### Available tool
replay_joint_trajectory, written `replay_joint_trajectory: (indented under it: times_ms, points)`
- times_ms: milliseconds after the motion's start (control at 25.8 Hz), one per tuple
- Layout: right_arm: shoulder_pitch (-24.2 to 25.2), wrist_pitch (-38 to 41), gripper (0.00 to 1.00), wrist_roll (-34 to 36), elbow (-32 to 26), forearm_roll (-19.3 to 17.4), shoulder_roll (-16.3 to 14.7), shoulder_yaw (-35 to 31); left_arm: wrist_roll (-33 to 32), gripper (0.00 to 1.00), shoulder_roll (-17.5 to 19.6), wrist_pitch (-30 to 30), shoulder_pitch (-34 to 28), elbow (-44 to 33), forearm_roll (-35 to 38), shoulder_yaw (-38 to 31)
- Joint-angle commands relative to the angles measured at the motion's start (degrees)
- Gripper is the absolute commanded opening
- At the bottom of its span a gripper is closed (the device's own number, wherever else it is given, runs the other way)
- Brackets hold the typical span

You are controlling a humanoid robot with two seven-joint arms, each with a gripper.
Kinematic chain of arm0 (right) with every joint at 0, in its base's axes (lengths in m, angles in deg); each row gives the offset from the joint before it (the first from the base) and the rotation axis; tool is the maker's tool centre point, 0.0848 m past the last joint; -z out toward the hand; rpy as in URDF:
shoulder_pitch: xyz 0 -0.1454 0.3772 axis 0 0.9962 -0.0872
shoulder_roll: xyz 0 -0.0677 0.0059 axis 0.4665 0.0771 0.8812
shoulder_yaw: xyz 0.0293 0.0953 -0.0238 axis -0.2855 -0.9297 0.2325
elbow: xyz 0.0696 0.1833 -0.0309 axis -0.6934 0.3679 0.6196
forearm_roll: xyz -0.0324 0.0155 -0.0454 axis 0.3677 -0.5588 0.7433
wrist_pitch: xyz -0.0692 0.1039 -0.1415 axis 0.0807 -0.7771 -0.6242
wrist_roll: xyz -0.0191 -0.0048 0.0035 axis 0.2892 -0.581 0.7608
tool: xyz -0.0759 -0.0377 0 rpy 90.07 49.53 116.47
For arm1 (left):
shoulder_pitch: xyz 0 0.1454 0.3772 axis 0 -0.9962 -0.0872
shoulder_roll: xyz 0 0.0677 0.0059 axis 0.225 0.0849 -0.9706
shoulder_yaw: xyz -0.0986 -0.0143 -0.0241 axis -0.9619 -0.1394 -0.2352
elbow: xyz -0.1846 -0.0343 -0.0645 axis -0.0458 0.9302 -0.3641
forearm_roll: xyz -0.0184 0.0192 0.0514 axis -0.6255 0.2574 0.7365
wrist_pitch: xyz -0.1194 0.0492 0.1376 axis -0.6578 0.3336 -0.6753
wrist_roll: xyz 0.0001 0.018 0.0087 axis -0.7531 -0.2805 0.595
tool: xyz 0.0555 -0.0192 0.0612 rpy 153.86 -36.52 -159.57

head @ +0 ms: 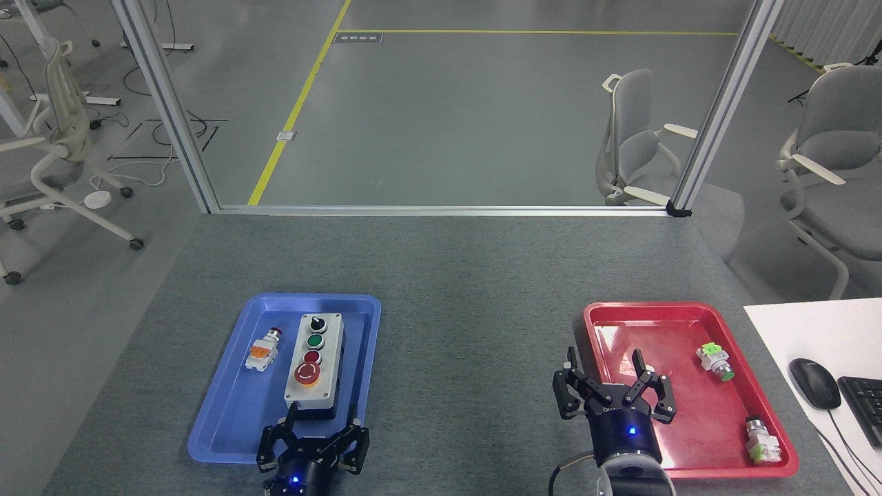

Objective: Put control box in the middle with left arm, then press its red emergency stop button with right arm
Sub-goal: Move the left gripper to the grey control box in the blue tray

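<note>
The light grey control box (315,366) lies lengthwise in the blue tray (227,420), with a black knob, a green button, a small red button and the red emergency stop button (306,373) nearest me. My left gripper (320,428) is open just in front of the box's near end, its fingers spread to either side, not touching it. My right gripper (610,382) is open over the red tray's (689,441) left edge, holding nothing. The middle (468,365) is bare dark grey tabletop between the trays.
A small loose push-button with an orange-white body (260,351) lies in the blue tray left of the box. Two green-and-white push-buttons (715,362) (761,441) lie in the red tray. A white desk with mouse (814,383) and keyboard stands at right.
</note>
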Motion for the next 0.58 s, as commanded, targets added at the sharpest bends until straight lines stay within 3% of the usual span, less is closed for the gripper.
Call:
replay_joint_trajectory:
  times_ms: [0, 542]
  points:
    - [0.1, 0.1, 0.99, 0.1, 0.0, -0.2, 0.0, 0.1, 0.0, 0.99, 0.0, 0.2, 1.5, 2.1, -0.3, -0.4]
    - [-0.1, 0.8, 0.99, 0.0, 0.0, -0.5, 0.1, 0.1, 0.0, 0.99, 2.6, 0.3, 4.0, 5.2, -4.3, -0.8]
